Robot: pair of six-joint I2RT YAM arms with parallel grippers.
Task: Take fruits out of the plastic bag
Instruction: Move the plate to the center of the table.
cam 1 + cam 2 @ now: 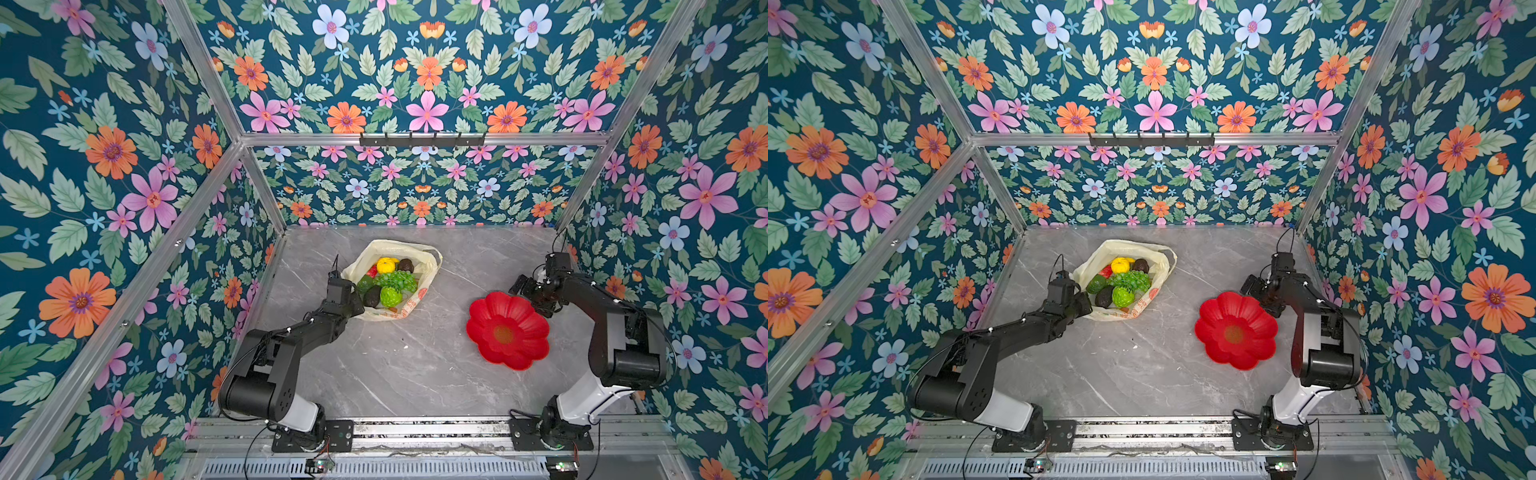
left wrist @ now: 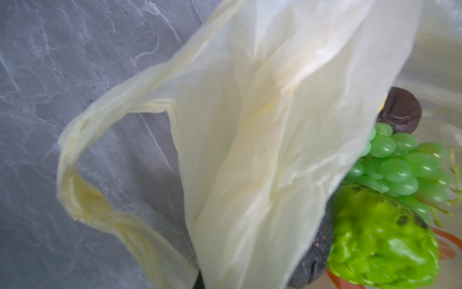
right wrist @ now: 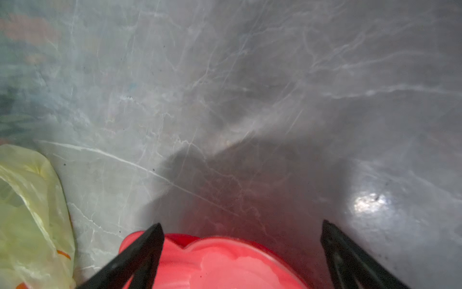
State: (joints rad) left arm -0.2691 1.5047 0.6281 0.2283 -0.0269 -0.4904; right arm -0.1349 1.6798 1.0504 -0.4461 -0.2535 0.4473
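Right wrist view: the right gripper (image 3: 241,224) gapes wide and empty over the rim of the one red dish (image 3: 220,260). Across the table (image 1: 395,365), the left gripper (image 1: 356,304) is clenched on the near edge of the single plastic bag (image 1: 428,270), which lies open with seven fruits (image 1: 388,282) inside: two dark avocados (image 1: 372,296), one grape bunch (image 1: 400,280), one bumpy green fruit (image 1: 390,296), one smooth green fruit (image 1: 365,284), one yellow fruit (image 1: 387,264), one red fruit (image 1: 372,271).

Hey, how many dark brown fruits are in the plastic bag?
2. One dark fruit at the far end of the bag, beside the yellow fruit; another nearer the arms, beside the bumpy green fruit. Others may be hidden underneath.
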